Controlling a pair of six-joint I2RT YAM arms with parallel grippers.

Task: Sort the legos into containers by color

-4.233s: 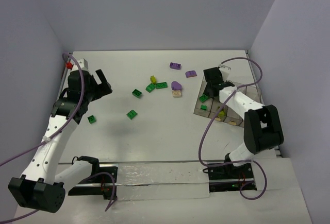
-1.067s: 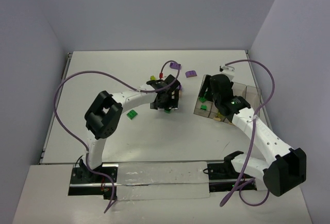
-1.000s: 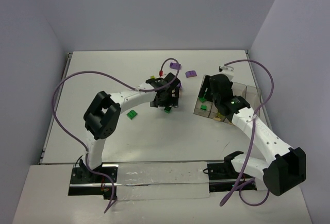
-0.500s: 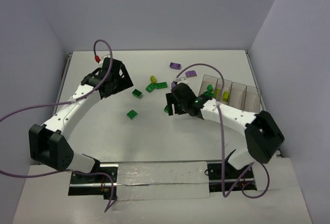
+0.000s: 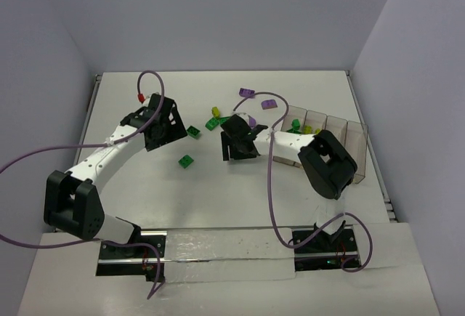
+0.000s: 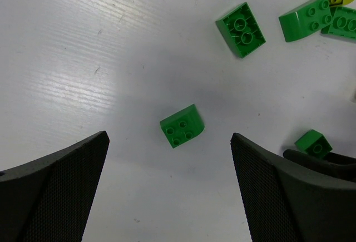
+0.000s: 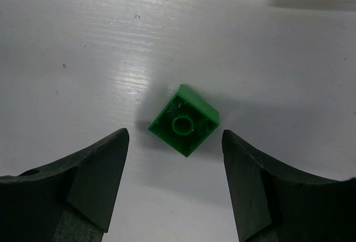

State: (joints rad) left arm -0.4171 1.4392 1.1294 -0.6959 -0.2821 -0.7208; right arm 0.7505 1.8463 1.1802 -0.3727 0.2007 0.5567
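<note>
Right wrist view: I read the right gripper (image 7: 175, 161) spread wide, with a green brick (image 7: 183, 121) lying untouched between its fingers. The left gripper (image 6: 168, 142) is likewise spread. The containers (image 5: 336, 133) stand at 3 o'clock.

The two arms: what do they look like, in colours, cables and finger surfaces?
Both the left arm and right arm have white links with bulky black joints. A purple cable loops along each; the left one carries a red connector. The left fingers are black with a fine mesh texture; the right fingers look smooth and dark grey.
</note>
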